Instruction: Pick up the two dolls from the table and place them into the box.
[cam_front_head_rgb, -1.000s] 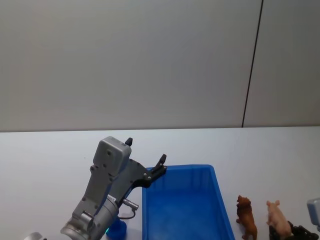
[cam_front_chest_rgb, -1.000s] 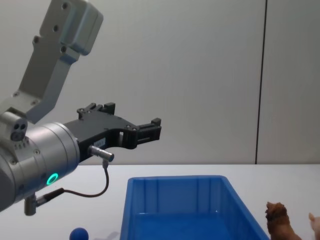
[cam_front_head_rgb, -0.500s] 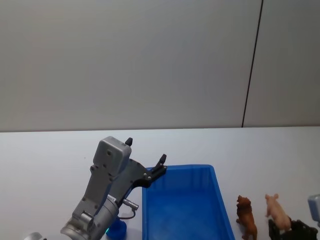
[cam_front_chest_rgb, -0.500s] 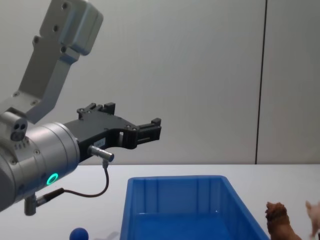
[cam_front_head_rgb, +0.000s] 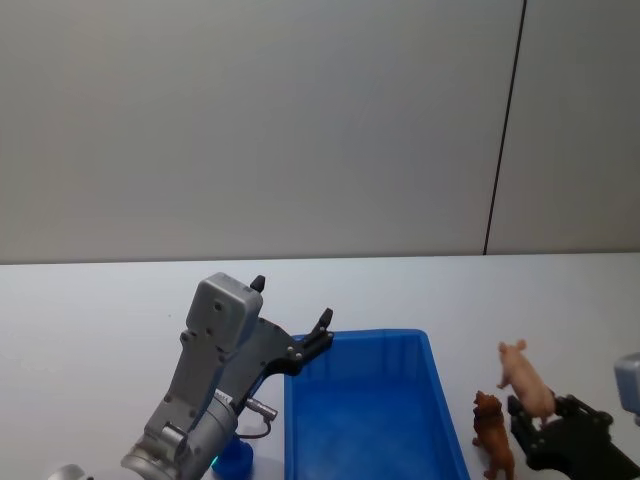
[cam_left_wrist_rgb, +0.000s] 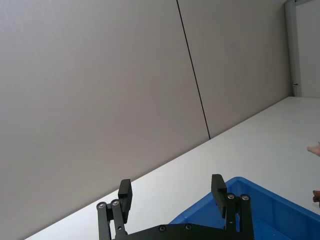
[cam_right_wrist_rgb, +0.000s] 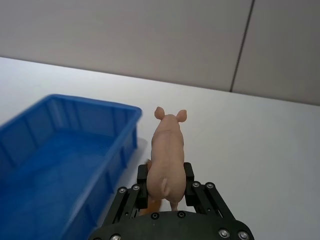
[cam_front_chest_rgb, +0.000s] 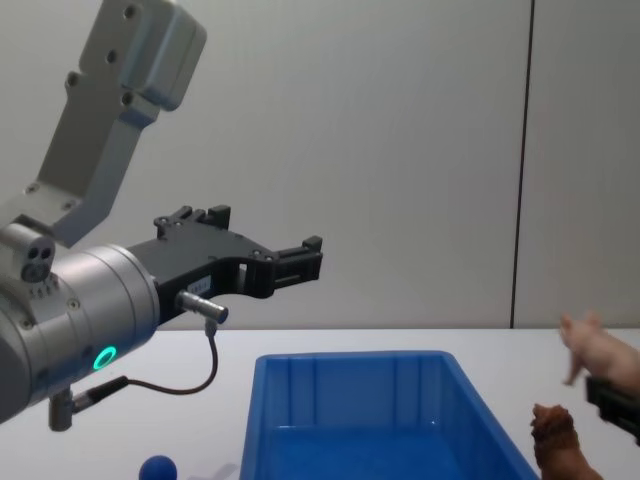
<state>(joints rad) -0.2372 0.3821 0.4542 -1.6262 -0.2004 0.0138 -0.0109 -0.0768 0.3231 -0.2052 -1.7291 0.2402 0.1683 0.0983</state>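
Pink pig doll (cam_right_wrist_rgb: 167, 145) pinched in right end effector (cam_right_wrist_rgb: 166, 176), raised beside brown lion doll (cam_front_head_rgb: 492, 432); left end effector (cam_left_wrist_rgb: 171, 192) gaping near blue box (cam_front_head_rgb: 370, 342).

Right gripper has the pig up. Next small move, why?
Probably shift the right gripper leftward until the pig is over the box: it holds the pig clear of the table, right of the box's rim. Left gripper hangs open near the box's left corner.

Left arm (cam_front_head_rgb: 205, 380) raised mid-air, jaws apart; right arm (cam_front_head_rgb: 575, 448) low at right, jaws clamped.
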